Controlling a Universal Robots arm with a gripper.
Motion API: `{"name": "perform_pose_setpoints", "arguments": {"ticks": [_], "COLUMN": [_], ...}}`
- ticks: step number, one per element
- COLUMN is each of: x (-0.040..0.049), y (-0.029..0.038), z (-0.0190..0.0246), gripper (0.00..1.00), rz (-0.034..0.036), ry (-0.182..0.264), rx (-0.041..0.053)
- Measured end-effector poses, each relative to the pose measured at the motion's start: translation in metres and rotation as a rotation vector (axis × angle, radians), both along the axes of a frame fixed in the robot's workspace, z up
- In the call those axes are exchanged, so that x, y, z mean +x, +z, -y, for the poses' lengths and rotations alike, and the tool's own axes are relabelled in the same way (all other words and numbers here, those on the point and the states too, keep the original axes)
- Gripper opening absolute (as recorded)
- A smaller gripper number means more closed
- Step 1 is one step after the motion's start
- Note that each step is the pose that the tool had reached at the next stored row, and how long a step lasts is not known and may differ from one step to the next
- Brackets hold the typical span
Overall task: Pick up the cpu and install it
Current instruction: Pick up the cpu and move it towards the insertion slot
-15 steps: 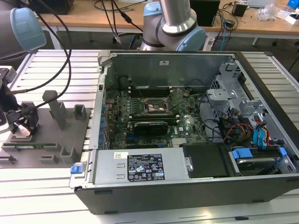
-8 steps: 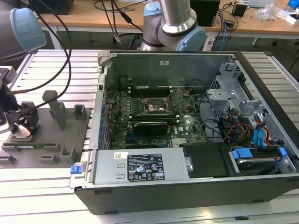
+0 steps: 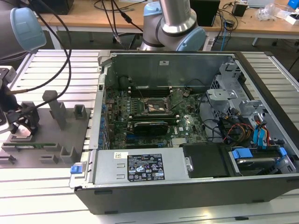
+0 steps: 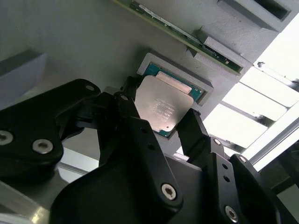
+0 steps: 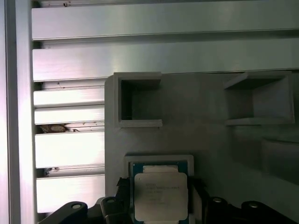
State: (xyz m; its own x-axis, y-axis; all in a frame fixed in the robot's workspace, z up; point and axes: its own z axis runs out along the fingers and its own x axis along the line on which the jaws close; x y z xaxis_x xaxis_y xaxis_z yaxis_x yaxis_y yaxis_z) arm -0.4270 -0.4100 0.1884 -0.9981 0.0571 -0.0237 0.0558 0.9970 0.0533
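Exterior view: gripper [image 3: 21, 127] low over the grey fixture plate [image 3: 46, 126], at its edge on the exterior view's left, well apart from the open computer case [image 3: 187, 198].

Second wrist view: fingers [image 4: 140, 126] clamped on opposite edges of the cpu [image 4: 163, 109], which is seated in its pocket [image 4: 154, 59].

First wrist view: the pocket is near the plate's edge.
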Motion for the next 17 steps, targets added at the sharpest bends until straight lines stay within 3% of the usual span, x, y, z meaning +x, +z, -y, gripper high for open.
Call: {"name": "perform_pose_setpoints", "arguments": {"ticks": [6,8,12,14,17], "x": [0.0000,0.0000,0.0000,-0.0001,0.0000], "y": [0.0008,0.0010,0.0013,0.0047,0.0173], "z": [0.0000,0.0000,0.0000,0.0000,0.0000], "gripper": [0.62,0.54,0.54,0.54,0.54], "rz": [0.0000,-0.0002,-0.0001,-0.0003,-0.0001], "ry": [0.000,0.000,0.000,0.000,0.000], "rx": [-0.0001,-0.0002,-0.0001,-0.0002,-0.0001]}}
